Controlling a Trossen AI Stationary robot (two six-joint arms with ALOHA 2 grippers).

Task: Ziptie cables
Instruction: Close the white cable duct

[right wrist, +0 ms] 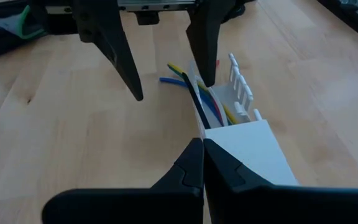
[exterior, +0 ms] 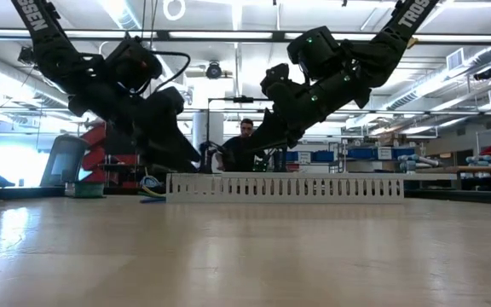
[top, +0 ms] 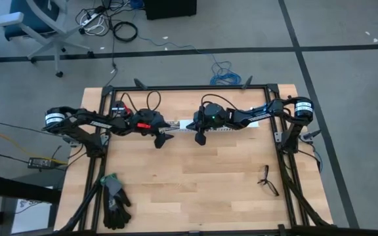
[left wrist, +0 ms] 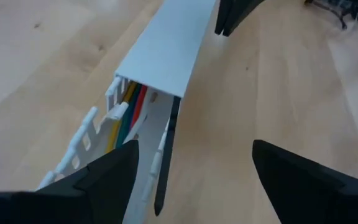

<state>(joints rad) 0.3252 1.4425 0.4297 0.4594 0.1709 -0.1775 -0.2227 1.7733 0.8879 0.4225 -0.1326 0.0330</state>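
My left fingers [top: 161, 139] stand spread apart, grasping nothing, poised over the open end of the white slotted duct [top: 218, 126] near the far edge of the bench [top: 195, 190]. In my left wrist view both fingers [left wrist: 98, 180] frame that end: one hangs over the slotted wall, the other over bare wood beside it. My right fingers [top: 201, 137] are clenched tight together with nothing between them, their tips resting at the edge of the duct's flat white cover [right wrist: 253, 155], as my right wrist view shows.

The cables [right wrist: 197, 93] lie inside the duct, a bundle of yellow, blue, green and red strands running along its channel; their ends spill out of the open end onto the bench, just below my left fingers in the right wrist view. The same strands show in my left wrist view [left wrist: 126, 115], disappearing under the cover. A thin black strip, the ziptie [left wrist: 166, 155], lies along the duct's side wall and runs out past the open end; in the right wrist view it [right wrist: 194, 99] lies lengthwise among the cables. I cannot tell whether it is looped round them.

From table height the duct [exterior: 284, 186] stretches across the far side of the bench with both my arms bent over it. A pair of black gloves [top: 115, 203] lies near the front left corner, and small dark spectacles [top: 266, 180] lie toward the right edge. A person [exterior: 245, 141] sits in the room behind.
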